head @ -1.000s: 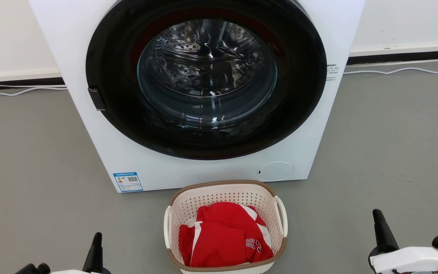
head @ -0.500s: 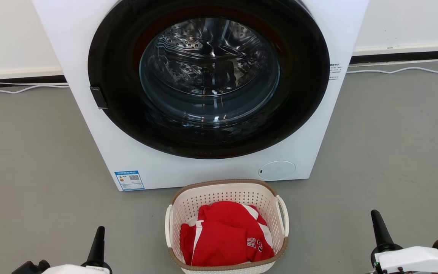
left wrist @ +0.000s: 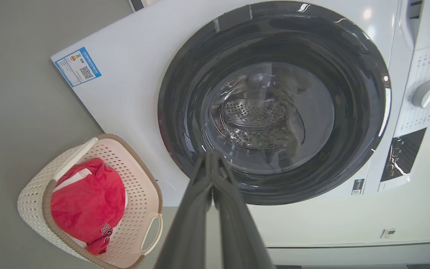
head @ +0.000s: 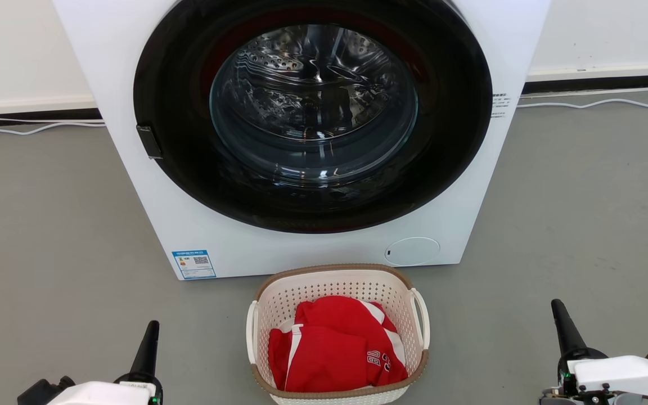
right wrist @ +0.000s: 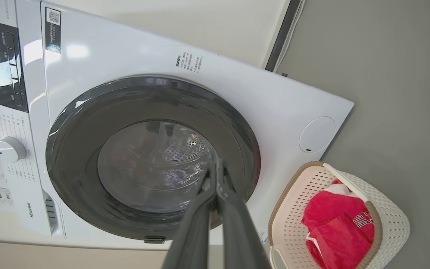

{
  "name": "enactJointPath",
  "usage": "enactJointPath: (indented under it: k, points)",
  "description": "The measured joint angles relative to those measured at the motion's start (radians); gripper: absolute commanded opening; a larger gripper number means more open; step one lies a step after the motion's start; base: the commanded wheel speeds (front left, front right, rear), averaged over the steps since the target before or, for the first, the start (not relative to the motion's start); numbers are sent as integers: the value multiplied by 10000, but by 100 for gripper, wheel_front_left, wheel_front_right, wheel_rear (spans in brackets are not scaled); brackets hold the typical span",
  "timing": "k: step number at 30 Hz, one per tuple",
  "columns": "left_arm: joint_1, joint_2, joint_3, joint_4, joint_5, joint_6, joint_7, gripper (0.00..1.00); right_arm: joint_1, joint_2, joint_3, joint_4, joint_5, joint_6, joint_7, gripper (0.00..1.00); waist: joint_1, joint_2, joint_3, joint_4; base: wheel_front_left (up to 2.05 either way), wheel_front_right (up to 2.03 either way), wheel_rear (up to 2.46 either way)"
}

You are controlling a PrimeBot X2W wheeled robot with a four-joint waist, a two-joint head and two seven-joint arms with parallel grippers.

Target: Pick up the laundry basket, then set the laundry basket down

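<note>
Laundry basket sits on the grey floor, just in front of the washing machine, 1 red garment inside. I read both sets clenched: left jaws and right jaws pressed tip to tip, grasping nothing, flanking the basket, well apart from it.

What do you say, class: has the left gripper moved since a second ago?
Yes. Against the blue label on the washing machine, the left gripper has moved up the head view, toward the machine, beyond the camera's slight shift.
</note>
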Motion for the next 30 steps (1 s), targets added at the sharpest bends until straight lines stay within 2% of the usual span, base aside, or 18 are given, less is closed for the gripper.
enactJointPath:
  k: [27,30]
  points:
    - [-565,15,-81,-192,-2865,-107,746,0,-216,73,-111,-284,3198,0,746,0,-1,-1,68,136,0,0,0]
    - [-565,17,-81,-196,-2947,-107,746,0,-217,77,-113,-288,3269,0,746,0,0,0,68,136,0,0,0]
